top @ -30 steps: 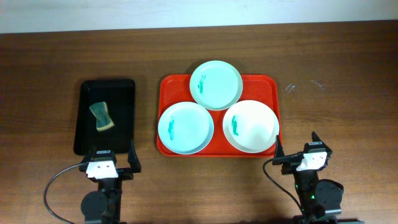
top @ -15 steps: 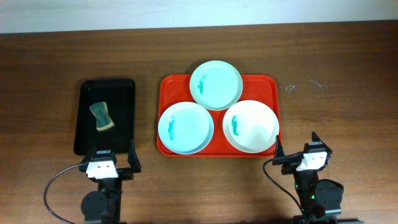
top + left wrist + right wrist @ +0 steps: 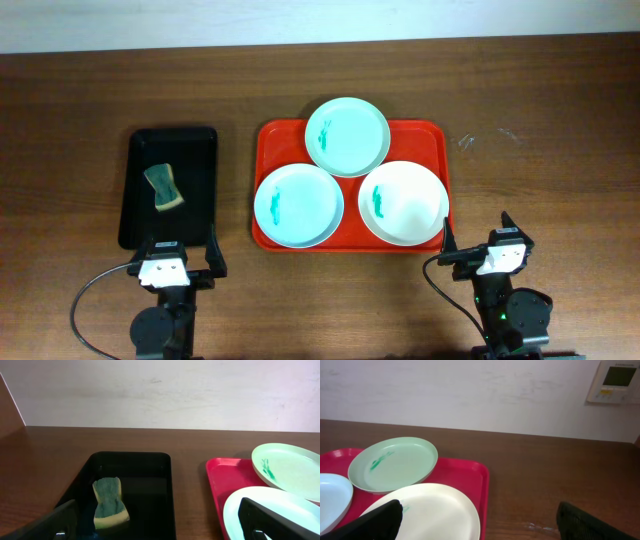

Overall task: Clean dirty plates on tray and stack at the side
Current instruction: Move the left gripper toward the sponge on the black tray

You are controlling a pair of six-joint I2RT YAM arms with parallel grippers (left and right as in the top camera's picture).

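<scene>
Plates (image 3: 347, 136) x3 on tray (image 3: 275, 140): prob. handling stiff, light, slick; rim offering best hold. L gripper (image 3: 182, 246), R gripper (image 3: 477, 236) sitting wide open, empty.

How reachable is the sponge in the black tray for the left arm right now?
Probably yes. The left gripper stands open at the near end of the black tray, and the sponge lies alone in the tray just ahead of it, with nothing between them.

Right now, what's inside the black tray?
One green-topped sponge lies in the black tray; the rest shows bare. Whatever is under the sponge is covered.
</scene>
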